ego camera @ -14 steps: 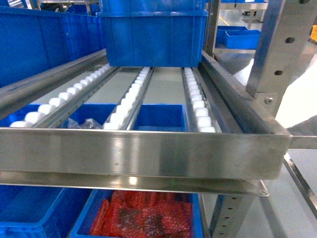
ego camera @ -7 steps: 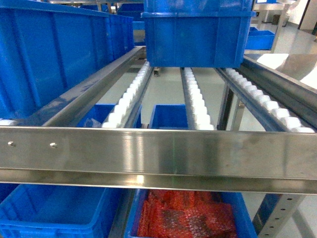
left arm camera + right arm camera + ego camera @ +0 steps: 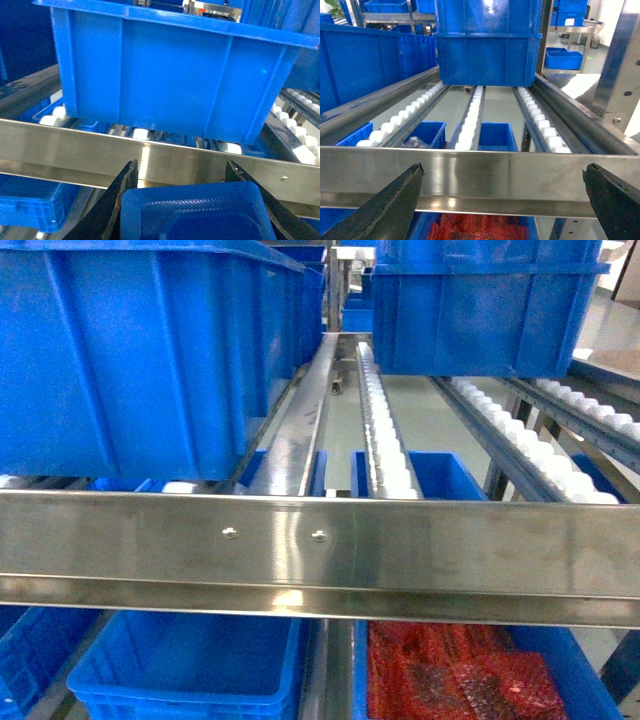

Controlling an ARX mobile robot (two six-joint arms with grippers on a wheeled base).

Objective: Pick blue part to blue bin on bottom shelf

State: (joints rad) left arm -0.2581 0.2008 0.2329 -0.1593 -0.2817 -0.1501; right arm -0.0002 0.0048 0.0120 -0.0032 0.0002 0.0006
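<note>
In the left wrist view my left gripper (image 3: 181, 167) is shut on the blue part (image 3: 192, 212), a dark blue blocky piece wedged between both black fingers, right in front of a steel front rail (image 3: 165, 157). My right gripper (image 3: 502, 170) stands open with nothing in it, facing the same kind of rail. In the head view the blue bin (image 3: 190, 660), with a smooth bare inside, sits low on the left under the riveted rail. The bottom shelf is in view, mostly covered by blue bins; a steel strip (image 3: 325, 680) beside the bin shows. Neither gripper appears in the head view.
A like crate with red crinkly bags (image 3: 450, 675) sits right of the bin. The riveted front rail (image 3: 320, 550) crosses the view. Above it, on white roller tracks (image 3: 385, 440), stand a large blue crate (image 3: 130, 360) on the left and another crate (image 3: 480, 310) at the back right.
The head view has swung left: the back crate slid from the middle to the right, the large left crate filled the left side, and the red-bag crate shifted right.
</note>
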